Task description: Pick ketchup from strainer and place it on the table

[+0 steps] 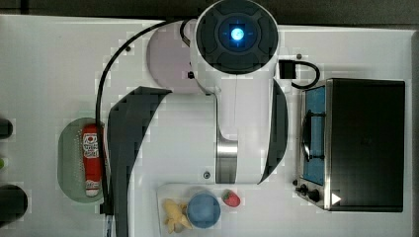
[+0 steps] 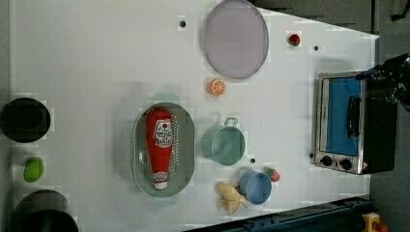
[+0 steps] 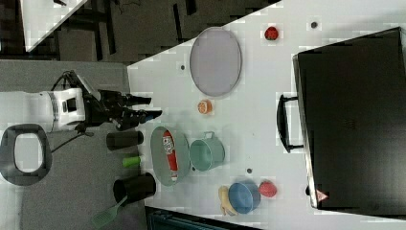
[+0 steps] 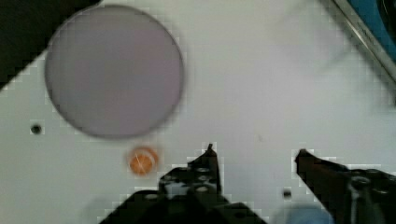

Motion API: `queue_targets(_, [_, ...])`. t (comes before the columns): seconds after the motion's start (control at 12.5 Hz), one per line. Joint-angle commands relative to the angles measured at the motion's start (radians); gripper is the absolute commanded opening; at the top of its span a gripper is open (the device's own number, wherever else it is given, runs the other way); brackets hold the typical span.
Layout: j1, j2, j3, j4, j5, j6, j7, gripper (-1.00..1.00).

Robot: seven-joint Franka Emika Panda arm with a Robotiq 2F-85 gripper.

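In the top view, the white arm covered the middle of the white surface, and the ketchup lay lengthwise in the pale green strainer toward the top view's left, right beside the arm's body, with its white cap toward the lower edge. In the left view, the ketchup lay flat inside the strainer, label up; a teal cup stood just beside the strainer, an orange slice and a grey-lilac plate lay farther up, and a toaster oven stood at the left view's right. In the right view, the end effector hung above the surface with its two dark fingers parted and nothing between them; the strainer with the ketchup lay near it, offset toward the lower edge of the right view and not touched. In the wrist view, the end effector was released, its fingers standing apart over bare white surface; the plate and the orange slice lay beyond and to one side of the fingertips.
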Motion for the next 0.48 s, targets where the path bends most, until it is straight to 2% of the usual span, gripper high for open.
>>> queue_targets(0.08, [-0.102,-0.243,0.046,-0.096,0.026,-0.142,0.163,0.59])
queue_targets(0.24, [-0.095,-0.235,0.083,-0.096,0.026,-0.138,0.162,1.00])
queue_targets(0.48, [-0.086,-0.213,0.185,-0.095,0.026,-0.136,0.162,1.00])
